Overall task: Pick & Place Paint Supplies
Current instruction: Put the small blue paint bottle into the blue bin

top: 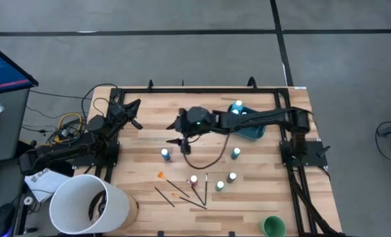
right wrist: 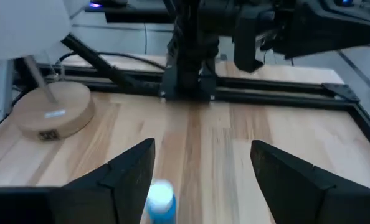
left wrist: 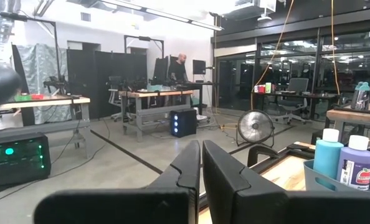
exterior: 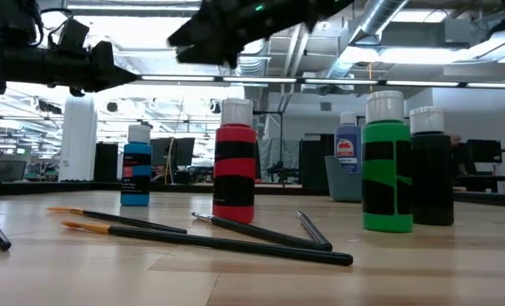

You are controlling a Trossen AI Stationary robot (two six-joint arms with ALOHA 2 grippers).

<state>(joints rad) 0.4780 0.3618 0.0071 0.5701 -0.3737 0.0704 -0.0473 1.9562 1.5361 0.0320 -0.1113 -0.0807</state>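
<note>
No brand legible anywhere; only a red-and-white label on the white-capped blue bottle (left wrist: pixel 355 163), standing beside a taller teal-blue bottle (left wrist: pixel 327 154) inside the teal plastic tub (top: pixel 253 129) at the table's far right. Dark label bands wrapped round the red bottle (exterior: pixel 235 164), green bottle (exterior: pixel 386 164) and dark bottle (exterior: pixel 429 168) in the low view.

Scattered on the butcher-block table (top: pixel 261 191): small blue bottle (top: pixel 165 155) left of centre, another blue bottle (top: pixel 235 153) toward the right, thin brushes (top: pixel 182 192) lying crossed near the front edge. Big white bucket (top: pixel 88 204) at the front left corner, green cup (top: pixel 273 227) at the front right. Round wooden disc (right wrist: pixel 53 109) seen past the right fingers.

Right gripper (top: pixel 182 142) hanging above the table just beside the small blue bottle (right wrist: pixel 160 200), fingers spread wide, holding nothing. Left gripper (left wrist: pixel 200 163) parked at the far left edge, fingers pressed nearly together, empty.
</note>
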